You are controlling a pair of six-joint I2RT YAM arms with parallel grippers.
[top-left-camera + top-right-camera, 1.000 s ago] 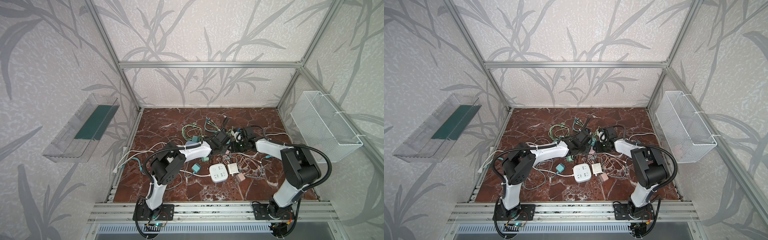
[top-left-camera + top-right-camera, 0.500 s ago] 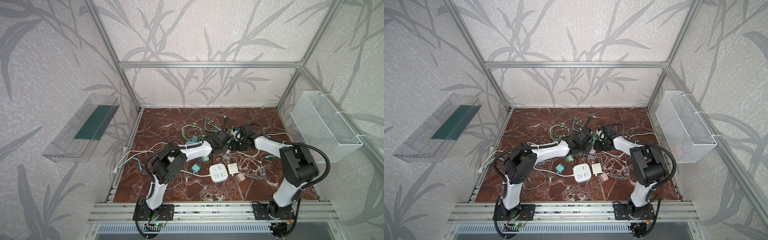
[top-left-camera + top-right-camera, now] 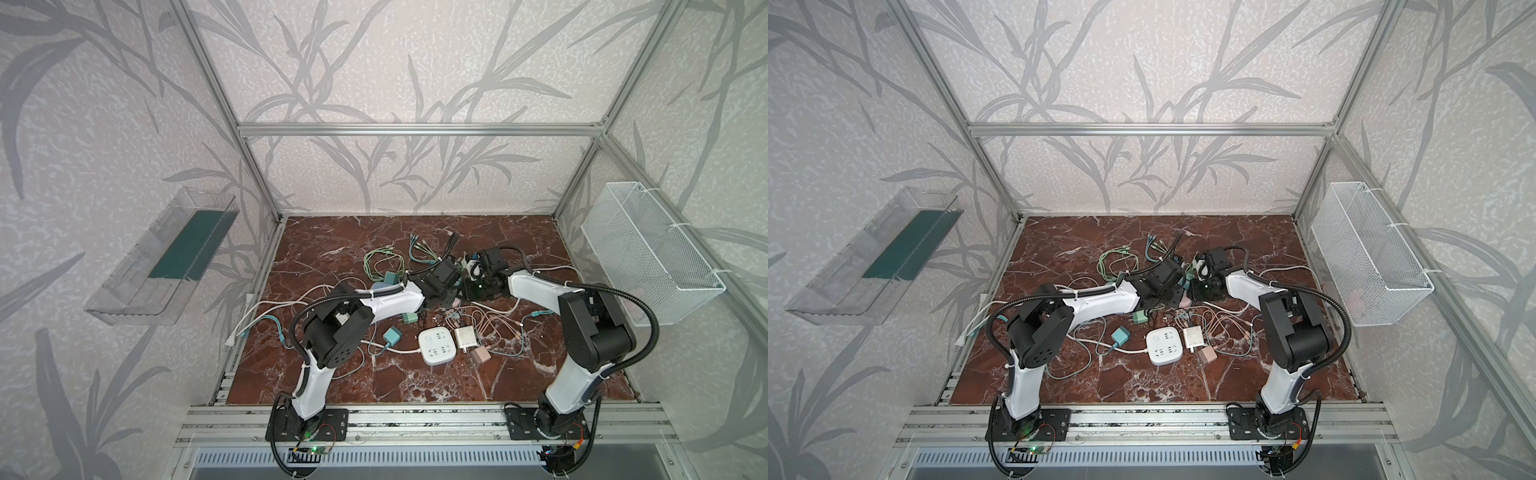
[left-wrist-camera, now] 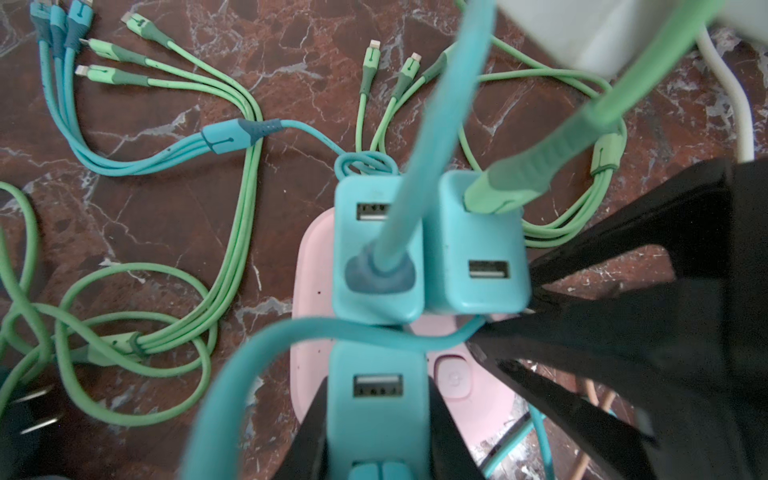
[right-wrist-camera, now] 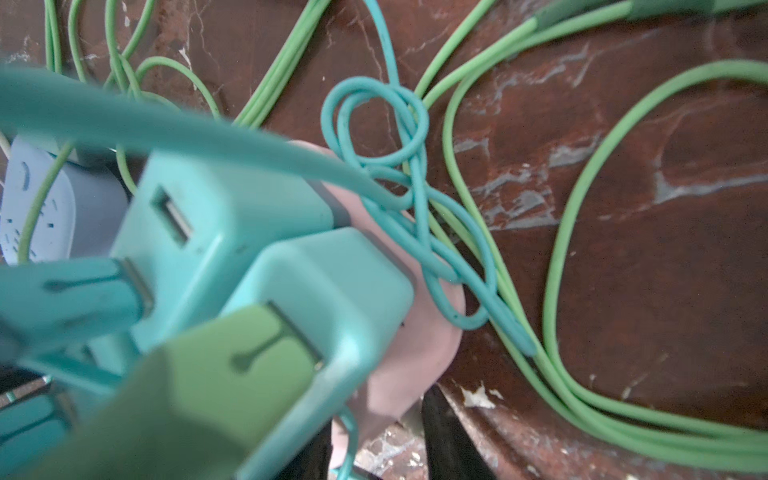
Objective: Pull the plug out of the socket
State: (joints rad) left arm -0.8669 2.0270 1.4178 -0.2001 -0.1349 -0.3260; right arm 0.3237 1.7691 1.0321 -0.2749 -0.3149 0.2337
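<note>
We have our left end effector (image 4: 376,432) closed on a teal plug (image 4: 378,399) that is not yet free of the pink socket (image 4: 316,266). Our right end effector (image 5: 374,432) is narrowed on the socket's edge, bracing it on the surface (image 3: 332,241). Two more teal plugs (image 4: 478,245) remain seated; the pull is left.

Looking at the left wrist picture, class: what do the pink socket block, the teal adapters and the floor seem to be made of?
Pink socket block: probably moulded plastic, matt, with rounded edges and an even colour.
Teal adapters: likely hard plastic, smooth with a soft sheen, with crisp USB cut-outs.
Floor: looks like polished reddish-brown marble with white veins; it could be a printed imitation.
</note>
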